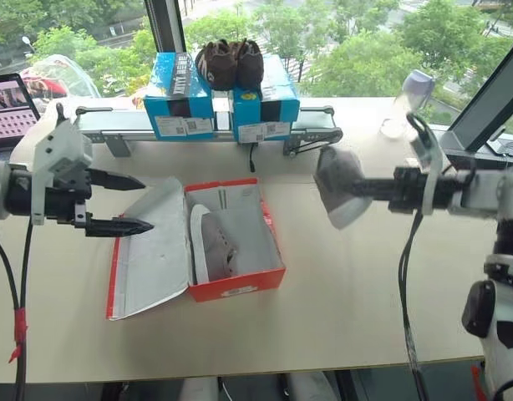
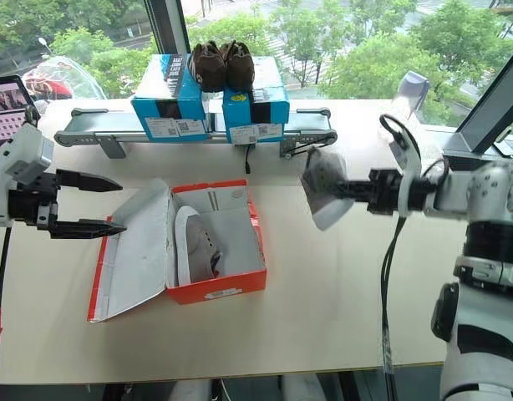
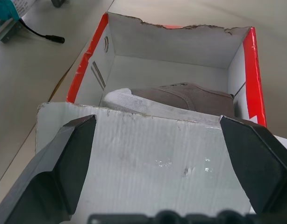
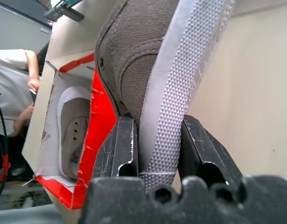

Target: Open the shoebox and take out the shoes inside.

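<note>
The red shoebox [image 1: 236, 288] lies open at the middle of the table, its white-lined lid [image 1: 148, 251] folded flat to the left. One grey-mauve shoe [image 1: 216, 246] lies on its side inside, against the left wall. To the right of the box, the other shoe [image 1: 338, 188] hangs in the air. My right gripper [image 1: 355, 190] is shut on it, clamping the white sole and the side of the upper [image 4: 153, 84]. My left gripper [image 1: 146, 203] hovers open just left of the lid, above its edge [image 3: 148, 149], with nothing between its fingers.
Two blue boxes [image 1: 181, 100] carrying a dark brown pair of shoes [image 1: 230, 63] sit on a grey rail [image 1: 114, 124] along the window. There is a laptop [image 1: 10, 104] at far left and a clear bottle [image 1: 411, 96] and a screen [image 1: 490, 109] at back right. A person [image 4: 17, 93] shows at the near side of the table.
</note>
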